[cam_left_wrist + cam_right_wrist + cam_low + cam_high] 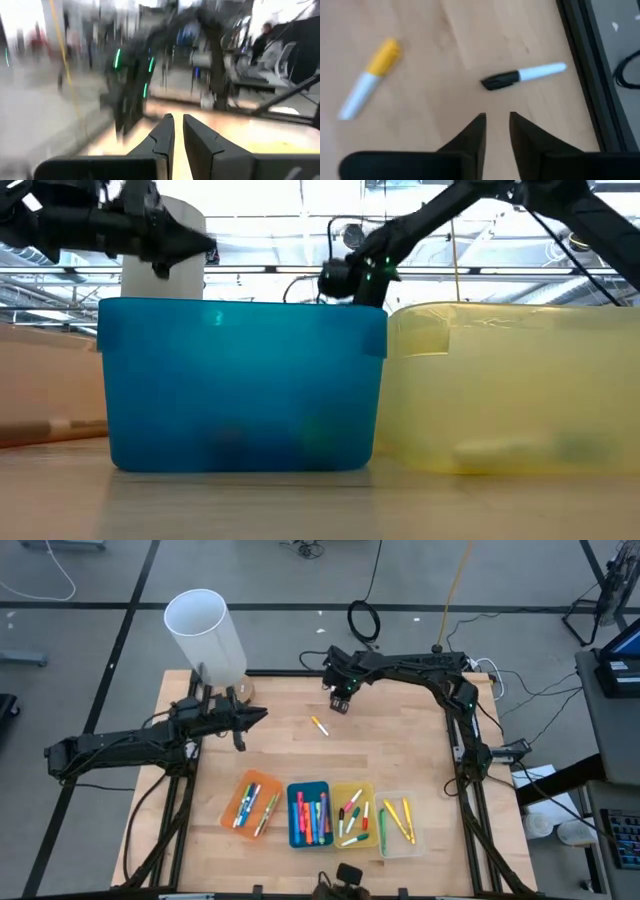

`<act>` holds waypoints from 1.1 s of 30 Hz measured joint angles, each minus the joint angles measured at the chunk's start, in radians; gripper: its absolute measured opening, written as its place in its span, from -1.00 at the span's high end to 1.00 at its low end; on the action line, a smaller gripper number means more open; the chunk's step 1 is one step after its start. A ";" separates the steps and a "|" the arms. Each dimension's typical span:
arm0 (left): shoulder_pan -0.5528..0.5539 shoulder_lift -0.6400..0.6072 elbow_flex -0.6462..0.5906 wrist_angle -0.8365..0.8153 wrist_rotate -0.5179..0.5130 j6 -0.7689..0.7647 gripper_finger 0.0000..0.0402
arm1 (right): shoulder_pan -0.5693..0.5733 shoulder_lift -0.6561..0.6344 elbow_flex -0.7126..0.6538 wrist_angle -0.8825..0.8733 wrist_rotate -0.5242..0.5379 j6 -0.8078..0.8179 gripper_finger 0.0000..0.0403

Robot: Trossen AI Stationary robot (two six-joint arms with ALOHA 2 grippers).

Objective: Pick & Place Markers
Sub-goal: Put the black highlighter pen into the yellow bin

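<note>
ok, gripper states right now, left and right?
Left gripper: fingers nearly shut, holding nothing, raised over the table's left side.
Right gripper: fingers nearly shut, empty, above the white marker with a black cap.

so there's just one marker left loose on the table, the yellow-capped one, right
Not quite. The right wrist view shows two loose markers: the yellow-capped marker and a black-capped marker lying beside it on the table, just ahead of the right gripper.

The yellow-capped marker lies between the right gripper and four trays (309, 814); a white cylinder (206, 632) blocks the far-left corner.
</note>
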 joint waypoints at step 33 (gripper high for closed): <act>-0.079 1.284 1.133 -1.066 -0.072 0.630 0.77 | 0.124 -0.708 -0.563 0.228 -0.104 -0.098 0.30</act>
